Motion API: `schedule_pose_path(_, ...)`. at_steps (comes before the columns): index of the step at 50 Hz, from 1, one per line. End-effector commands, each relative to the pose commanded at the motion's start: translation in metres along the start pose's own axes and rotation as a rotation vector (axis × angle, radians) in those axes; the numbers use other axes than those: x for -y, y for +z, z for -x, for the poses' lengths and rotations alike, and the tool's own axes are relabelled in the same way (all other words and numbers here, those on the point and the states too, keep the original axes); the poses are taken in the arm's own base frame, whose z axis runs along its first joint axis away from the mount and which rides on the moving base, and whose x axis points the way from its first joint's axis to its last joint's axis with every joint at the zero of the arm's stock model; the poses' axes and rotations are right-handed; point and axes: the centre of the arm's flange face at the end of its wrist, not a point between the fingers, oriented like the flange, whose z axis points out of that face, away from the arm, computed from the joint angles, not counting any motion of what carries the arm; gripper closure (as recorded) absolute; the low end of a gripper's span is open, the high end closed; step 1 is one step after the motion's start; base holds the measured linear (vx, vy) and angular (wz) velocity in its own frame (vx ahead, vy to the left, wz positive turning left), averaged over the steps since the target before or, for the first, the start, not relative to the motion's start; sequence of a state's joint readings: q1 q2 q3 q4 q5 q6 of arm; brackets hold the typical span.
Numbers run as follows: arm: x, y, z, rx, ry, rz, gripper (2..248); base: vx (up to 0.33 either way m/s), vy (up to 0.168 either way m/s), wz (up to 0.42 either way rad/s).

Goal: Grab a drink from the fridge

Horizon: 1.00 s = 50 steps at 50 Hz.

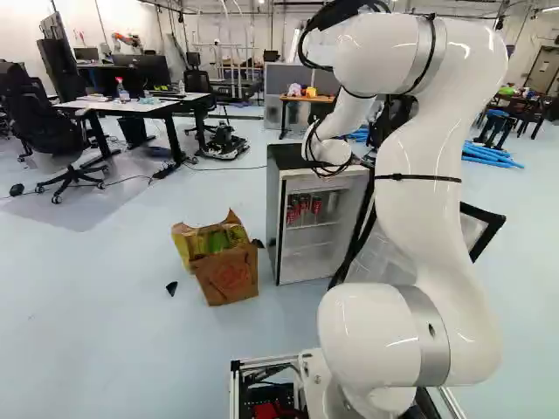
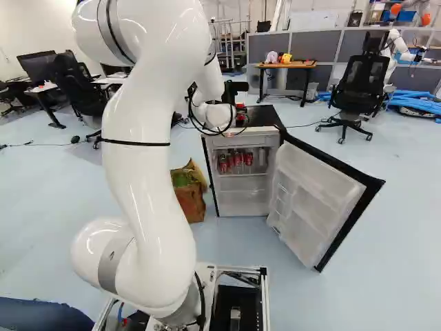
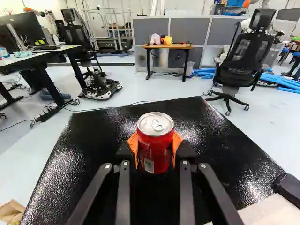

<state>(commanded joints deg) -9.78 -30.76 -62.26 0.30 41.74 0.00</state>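
Glossy and black, the fridge top [image 3: 93, 140] spreads beneath the gripper [image 2: 240, 114], whose orange pads [image 3: 133, 145] clasp a red can [image 3: 155, 145] from both sides. It's upright; whether it touches that surface, I can't tell. Lower down, more cans [image 2: 238, 160] line a shelf, the door [image 2: 317, 200] hangs open, and a brown bag [image 1: 227, 275] sits near the fridge [image 1: 272, 196].
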Motion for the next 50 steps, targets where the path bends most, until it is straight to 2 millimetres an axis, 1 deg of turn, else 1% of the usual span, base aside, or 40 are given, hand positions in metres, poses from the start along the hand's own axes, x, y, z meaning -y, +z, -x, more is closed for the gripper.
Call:
schedule_pose_path(40,0.0000,0.0000,0.0006,0.007,0.000,0.000,158,0.000,0.000,0.000)
schedule_pose_path(41,0.0000,0.0000,0.0006,0.007,0.000,0.000,147,0.000,0.000,0.000)
schedule_pose_path(45,0.0000,0.0000,0.0006,0.007,0.000,0.000,147,0.000,0.000,0.000)
schedule_pose_path(46,0.0000,0.0000,0.0006,0.007,0.000,0.000,115,0.000,0.000,0.000)
schedule_pose_path(50,0.0000,0.0000,0.0006,0.007,0.000,0.000,115,0.000,0.000,0.000)
